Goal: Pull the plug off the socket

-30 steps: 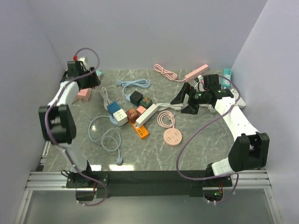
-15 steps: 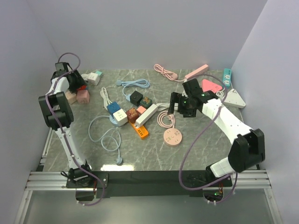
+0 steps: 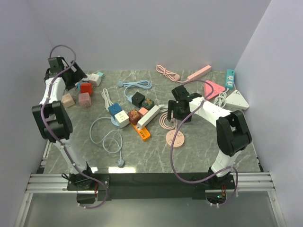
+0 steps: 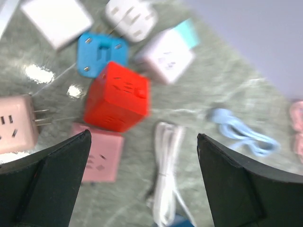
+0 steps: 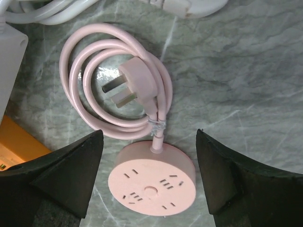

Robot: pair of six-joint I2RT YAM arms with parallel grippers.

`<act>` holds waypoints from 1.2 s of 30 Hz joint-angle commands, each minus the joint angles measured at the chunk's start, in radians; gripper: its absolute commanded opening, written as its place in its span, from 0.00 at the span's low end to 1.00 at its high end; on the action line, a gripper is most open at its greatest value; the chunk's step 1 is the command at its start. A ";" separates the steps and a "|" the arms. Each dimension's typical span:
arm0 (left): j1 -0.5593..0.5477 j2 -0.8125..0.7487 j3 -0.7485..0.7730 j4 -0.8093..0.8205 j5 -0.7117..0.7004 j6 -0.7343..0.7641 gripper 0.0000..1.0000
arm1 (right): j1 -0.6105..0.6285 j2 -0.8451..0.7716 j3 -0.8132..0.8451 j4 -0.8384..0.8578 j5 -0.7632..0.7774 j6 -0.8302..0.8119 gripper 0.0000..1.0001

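A red cube socket (image 4: 118, 97) lies on the marble with a blue plug (image 4: 101, 54) right beside its far corner; from above the red cube socket (image 3: 85, 88) sits at the far left. My left gripper (image 4: 143, 142) hovers over it, open and holding nothing; from above the left gripper (image 3: 72, 76) is by the left wall. My right gripper (image 5: 149, 135) hangs open above a round pink socket (image 5: 152, 185) and its loose pink plug (image 5: 135, 81) with coiled cord. In the top view the right gripper (image 3: 177, 115) is mid-table.
Round the red cube lie pink cube sockets (image 4: 99, 158), a white and teal cube (image 4: 168, 54), a white plug (image 4: 130, 16) and a white cord (image 4: 165, 175). A pile of cubes and strips (image 3: 137, 113) fills the middle. More strips (image 3: 199, 73) lie at the back right.
My left gripper has opened and let go of the red cube, which now rests on the table, and the arm drew back left. My right arm came down over the pink coil.
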 commanded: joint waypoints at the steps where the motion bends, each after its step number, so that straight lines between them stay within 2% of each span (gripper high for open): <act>1: 0.000 -0.139 -0.028 0.019 0.064 -0.036 0.99 | 0.026 0.035 0.045 0.039 0.061 0.049 0.84; 7: -0.004 -0.380 -0.235 0.097 0.263 -0.116 0.99 | 0.035 0.118 0.012 0.042 0.127 0.135 0.69; 10: -0.020 -0.539 -0.362 0.161 0.349 -0.151 0.99 | 0.030 0.153 -0.020 0.057 0.124 0.164 0.56; 11: -0.036 -0.570 -0.411 0.183 0.366 -0.156 1.00 | 0.027 0.158 -0.032 0.065 0.124 0.176 0.44; 13: -0.066 -0.648 -0.442 0.185 0.364 -0.138 0.99 | -0.002 0.149 -0.086 0.086 0.100 0.201 0.32; 14: -0.087 -0.668 -0.454 0.169 0.361 -0.128 0.99 | -0.019 0.132 -0.107 0.103 0.095 0.207 0.15; 15: -0.093 -0.688 -0.465 0.169 0.369 -0.130 0.99 | -0.054 0.118 -0.142 0.106 0.095 0.216 0.03; 16: -0.096 -0.723 -0.474 0.175 0.398 -0.136 0.99 | -0.077 0.097 -0.165 0.109 0.092 0.216 0.00; 17: -0.098 -0.736 -0.490 0.177 0.410 -0.153 0.99 | -0.097 0.036 -0.190 0.140 0.046 0.216 0.00; 20: -0.107 -0.782 -0.511 0.197 0.467 -0.189 0.99 | -0.178 -0.111 -0.210 0.090 0.089 0.255 0.00; 23: -0.129 -0.822 -0.532 0.215 0.481 -0.200 1.00 | -0.269 -0.182 -0.118 0.039 0.183 0.246 0.00; 24: -0.130 -0.829 -0.539 0.217 0.481 -0.205 0.99 | -0.293 -0.172 -0.016 0.021 0.199 0.238 0.00; 26: -0.132 -0.843 -0.551 0.223 0.492 -0.219 0.99 | -0.373 -0.077 0.111 -0.048 0.224 0.224 0.00; 27: -0.135 -0.848 -0.554 0.226 0.510 -0.219 0.99 | -0.395 -0.036 0.253 -0.071 0.248 0.223 0.00; 29: -0.141 -0.860 -0.574 0.249 0.524 -0.211 0.99 | -0.442 0.104 0.409 -0.133 0.277 0.230 0.00; 30: -0.141 -0.865 -0.580 0.247 0.524 -0.210 0.99 | -0.470 0.153 0.572 -0.153 0.290 0.239 0.00; 31: -0.144 -0.868 -0.583 0.238 0.525 -0.209 0.99 | -0.482 0.252 0.659 -0.174 0.313 0.265 0.00; 33: -0.144 -0.869 -0.589 0.231 0.524 -0.213 0.99 | -0.510 0.346 0.881 -0.236 0.347 0.314 0.00; 36: -0.146 -0.882 -0.614 0.244 0.522 -0.223 0.99 | -0.553 0.466 0.994 -0.199 0.302 0.454 0.00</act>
